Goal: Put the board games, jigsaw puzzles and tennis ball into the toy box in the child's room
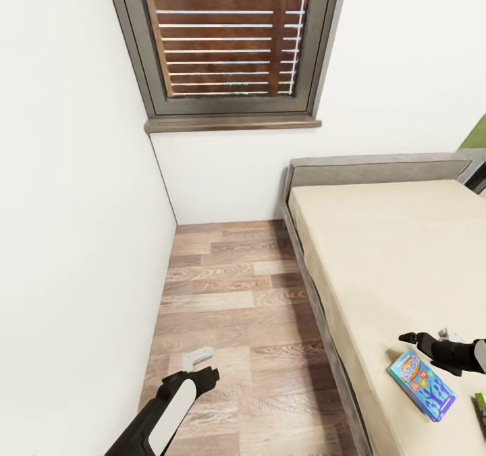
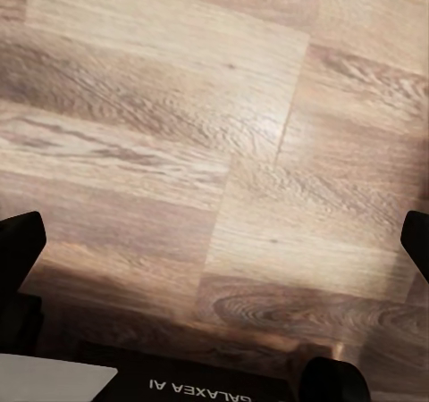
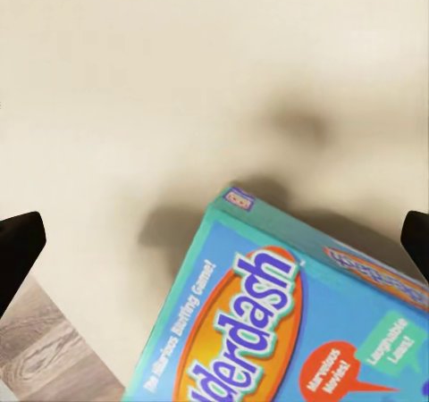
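We are standing at the near left corner of the bed point(image 1: 405, 240), facing the far wall and its window point(image 1: 229, 38). Our right claw point(image 1: 422, 340) reaches in from the right and hangs over the mattress, just beyond the far end of the blue game box point(image 1: 422, 384). That box lies flat near the bed's near left edge, one corner pointing toward the claw. In the right wrist view the blue game box point(image 3: 286, 313) lies below the camera with the two dark fingertips point(image 3: 18, 246) spread wide at either side of the frame, so this claw is open and holds nothing. We judge it is placed there to line up a grasp on the box, which lies close enough to the mattress edge to be reached from the floor beside the bed.

At the far right edge, a sliver of a green box point(image 1: 481, 405) lies on the bed just right of the blue one; too little shows to tell more.

Our left claw point(image 1: 202, 374) hangs low over the wood floor point(image 1: 229, 294) in the gap between the bed and the left wall. In the left wrist view its fingertips point(image 2: 20, 250) stand wide apart over bare planks, so it is open and empty too, likely parked out of the way while the right arm works.

The small grey piece just beyond the left claw is part of the gripper itself.
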Available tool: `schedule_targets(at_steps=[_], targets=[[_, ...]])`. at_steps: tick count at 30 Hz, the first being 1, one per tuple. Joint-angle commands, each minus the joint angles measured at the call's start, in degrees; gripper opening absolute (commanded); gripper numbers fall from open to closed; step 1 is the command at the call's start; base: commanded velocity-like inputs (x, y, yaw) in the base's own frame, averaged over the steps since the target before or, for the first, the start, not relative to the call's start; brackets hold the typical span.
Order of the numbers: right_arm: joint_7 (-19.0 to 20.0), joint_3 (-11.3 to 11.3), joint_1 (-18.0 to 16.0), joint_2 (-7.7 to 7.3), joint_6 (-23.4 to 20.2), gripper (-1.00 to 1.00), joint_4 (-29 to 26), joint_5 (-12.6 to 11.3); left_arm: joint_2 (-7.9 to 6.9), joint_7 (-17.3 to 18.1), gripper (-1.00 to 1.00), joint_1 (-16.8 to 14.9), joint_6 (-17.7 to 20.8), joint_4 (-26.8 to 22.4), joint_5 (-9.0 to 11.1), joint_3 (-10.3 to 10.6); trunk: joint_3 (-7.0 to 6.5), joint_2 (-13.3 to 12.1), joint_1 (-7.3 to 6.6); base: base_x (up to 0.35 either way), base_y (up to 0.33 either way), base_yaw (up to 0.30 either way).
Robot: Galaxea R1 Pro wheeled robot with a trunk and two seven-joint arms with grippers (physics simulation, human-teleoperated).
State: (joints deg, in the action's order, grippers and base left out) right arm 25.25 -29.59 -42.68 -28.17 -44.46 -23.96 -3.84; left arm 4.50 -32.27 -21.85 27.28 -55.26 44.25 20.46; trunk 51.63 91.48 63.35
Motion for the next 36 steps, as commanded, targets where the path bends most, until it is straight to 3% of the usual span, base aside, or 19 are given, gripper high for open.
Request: schedule_targets(at_steps=[1, 36], targets=[[-0.12, -0.21, -0.03, 0.05, -0.41, 1.0, -0.03, -0.36, -0.02, -0.52, 1.0, -0.03, 0.05, -0.09, 0.53, 0.11, 0.04, 0.02, -0.01, -0.022, -0.019, 0.0], [-0.16, -0.01, 0.08, 0.38, -0.46, 1.0, 0.04, 0.0, -0.01, -0.52, 1.0, -0.03, 0.05, -0.09, 0.54, 0.06, 0.04, 0.02, -0.01, -0.004, -0.003, 0.0]])
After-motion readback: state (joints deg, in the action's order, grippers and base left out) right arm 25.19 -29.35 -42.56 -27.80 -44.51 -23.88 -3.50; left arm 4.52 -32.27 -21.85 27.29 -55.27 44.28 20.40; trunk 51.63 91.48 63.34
